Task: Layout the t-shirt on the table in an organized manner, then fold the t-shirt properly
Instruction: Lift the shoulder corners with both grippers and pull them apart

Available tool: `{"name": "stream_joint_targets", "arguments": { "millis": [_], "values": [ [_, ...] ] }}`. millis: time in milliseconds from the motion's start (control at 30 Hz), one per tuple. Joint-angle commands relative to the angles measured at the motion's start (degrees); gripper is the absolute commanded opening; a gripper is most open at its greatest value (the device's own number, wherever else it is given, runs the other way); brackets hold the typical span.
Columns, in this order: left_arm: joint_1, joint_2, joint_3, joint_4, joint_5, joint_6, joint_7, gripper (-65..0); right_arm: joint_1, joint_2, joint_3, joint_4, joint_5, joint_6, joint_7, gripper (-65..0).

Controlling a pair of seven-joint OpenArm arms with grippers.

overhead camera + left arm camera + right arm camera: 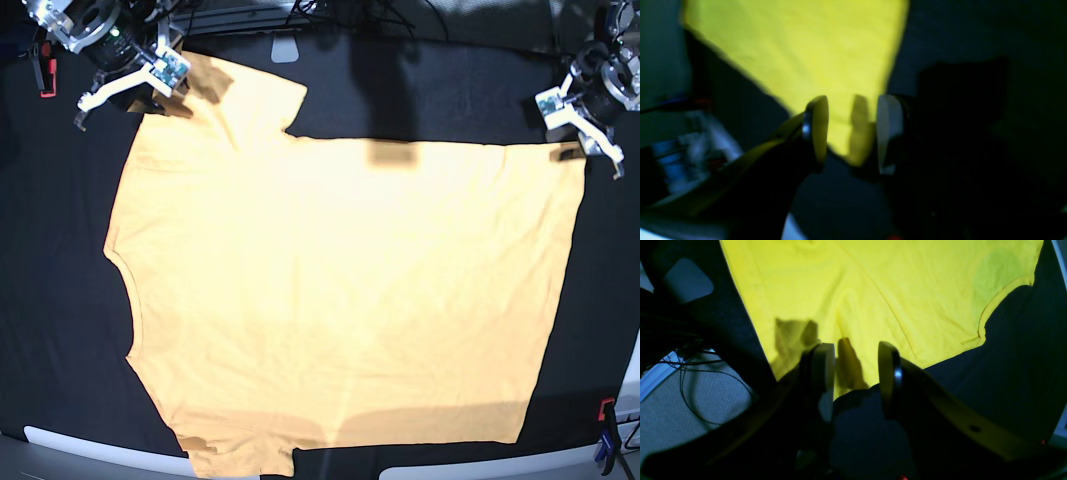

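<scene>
- Right claw (128,88), far-left corner of base view: jaws apart at medium width, holding nothing. Wrist view shows sleeve cloth of the t-shirt (340,290) right beyond my fingertips (822,366), sleeve hem just past them.
- T-shirt lies flat, spread across the tabletop (60,330), plain side up, no print visible. Long axis runs left-right in base view: collar and sleeves at left, bottom hem at right.
- Looks laid out already, so I judge the fold comes next, not yet begun.
- Left claw (585,125), far-right corner: open, empty. Hem corner of the shirt pokes between the fingers in wrist view (blurry), can't tell if touching.
- Each arm sits nearest its own far corner; the near edge is well apart from both.
- Room: bare black cloth along the far side and both ends; the near sleeve hangs close to the tabletop edge, a clamp (604,436) near right.
</scene>
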Motion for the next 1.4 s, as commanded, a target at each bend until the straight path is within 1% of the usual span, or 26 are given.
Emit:
{"name": "stream_joint_targets", "arguments": {
  "millis": [0, 67, 300, 500, 567, 667, 733, 800, 833, 867, 933, 1100, 1167, 1267, 1367],
  "values": [
    [-0.2, -0.8, -0.6, -0.5, 1.0, 0.7, -1.6, -43.5, -0.3, 0.6, 0.4, 1.0, 0.3, -0.5, 0.9, -43.8],
    [-1.2, 0.0, -0.6, -2.4, 3.8, 0.7, -1.8, -43.5, -0.3, 0.6, 0.4, 1.0, 0.3, -0.5, 0.9, -43.8],
    [-7.3, 3.6, -0.6, -9.0, 4.1, 0.6, -2.5, -43.5, -0.3, 0.6, 0.4, 1.0, 0.3, -0.5, 0.9, -43.8],
    [-11.2, 3.6, -0.6, -14.4, 4.3, 0.1, -3.3, -43.5, -0.3, 0.6, 0.4, 1.0, 0.3, -0.5, 0.9, -43.8],
    [-11.4, 3.6, -0.6, -15.4, 4.3, 0.0, -5.0, -43.5, -0.3, 0.6, 0.4, 1.0, 0.3, -0.5, 0.9, -43.8],
    [-11.1, 3.7, -0.6, -15.8, 4.3, -0.1, -10.0, -43.5, -0.3, 0.6, 0.4, 1.0, 0.3, -0.4, 0.9, -43.7],
    [-11.1, 3.9, -0.6, -15.8, 4.3, -0.2, -12.2, -43.5, -0.3, 0.6, 0.4, 1.0, 0.2, -0.4, 0.7, -43.7],
    [-11.1, 4.1, -0.6, -15.8, 4.3, -0.7, -13.4, -43.5, -0.3, 0.6, 0.4, 1.0, 0.2, -0.1, 0.0, -43.7],
    [-11.2, 4.1, -0.6, -15.8, 4.3, -1.5, -13.5, -43.6, -0.3, 0.6, 0.4, 1.0, 0.2, 0.4, -0.5, -43.7],
    [-11.2, 4.1, -0.6, -15.8, 4.3, -3.0, -13.5, -45.0, -0.3, 0.6, 0.3, 1.0, 0.2, 0.7, -0.9, -43.7],
    [-11.2, 4.1, -0.6, -15.8, 4.3, -5.0, -13.5, -51.0, -0.3, 0.6, 0.4, 1.0, 0.2, 1.0, -1.4, -43.7],
    [-11.2, 4.7, -0.6, -16.4, 4.3, -5.1, -13.2, -65.0, -0.3, 0.6, 0.4, 1.0, 0.2, 1.1, -1.4, -43.7],
    [-11.2, 5.1, -0.6, -16.4, 4.3, -5.1, -13.0, -65.0, -0.3, 0.6, 0.4, 1.0, 0.2, 1.8, -1.4, -43.7],
    [-11.2, 5.7, -0.6, -16.4, 4.2, -5.1, -13.0, -65.0, -0.3, 0.6, 0.3, 1.0, 0.2, 5.4, -1.4, -43.6],
    [-11.2, 5.8, -0.6, -16.4, 4.3, -5.1, -13.3, -65.0, 0.1, 0.7, 0.4, 0.7, -0.8, 8.9, -1.2, -39.3]
  ]
}}
